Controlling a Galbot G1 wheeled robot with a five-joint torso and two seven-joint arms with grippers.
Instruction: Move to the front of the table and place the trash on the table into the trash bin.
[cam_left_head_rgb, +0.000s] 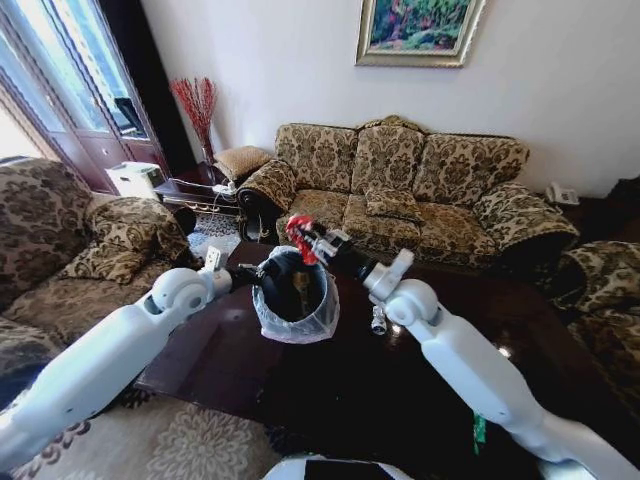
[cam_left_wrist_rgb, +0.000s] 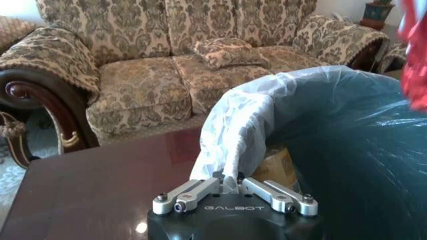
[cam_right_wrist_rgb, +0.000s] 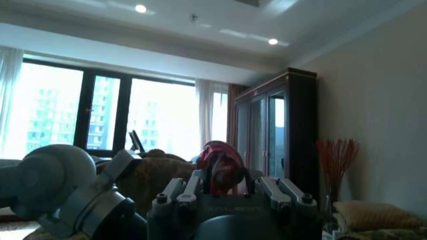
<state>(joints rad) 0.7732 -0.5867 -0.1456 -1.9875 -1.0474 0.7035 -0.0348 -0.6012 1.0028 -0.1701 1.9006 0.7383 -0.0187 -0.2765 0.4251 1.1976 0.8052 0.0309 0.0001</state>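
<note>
Red piece (cam_left_head_rgb: 298, 237) up in the air, pinched between the right gripper's (cam_left_head_rgb: 305, 240) jaws just above the far rim of the bin (cam_left_head_rgb: 297, 300). It looks crumpled, thin and light, likely soft, so a pinch anywhere on its bunched middle should do. The bin sits on the glossy dark table (cam_left_head_rgb: 400, 390), black with a crinkly, slack whitish liner. The left gripper (cam_left_wrist_rgb: 231, 186) has its jaws pressed onto a fold of that liner at the left rim. A silvery can (cam_left_head_rgb: 379, 320) stands just beside the right arm.
</note>
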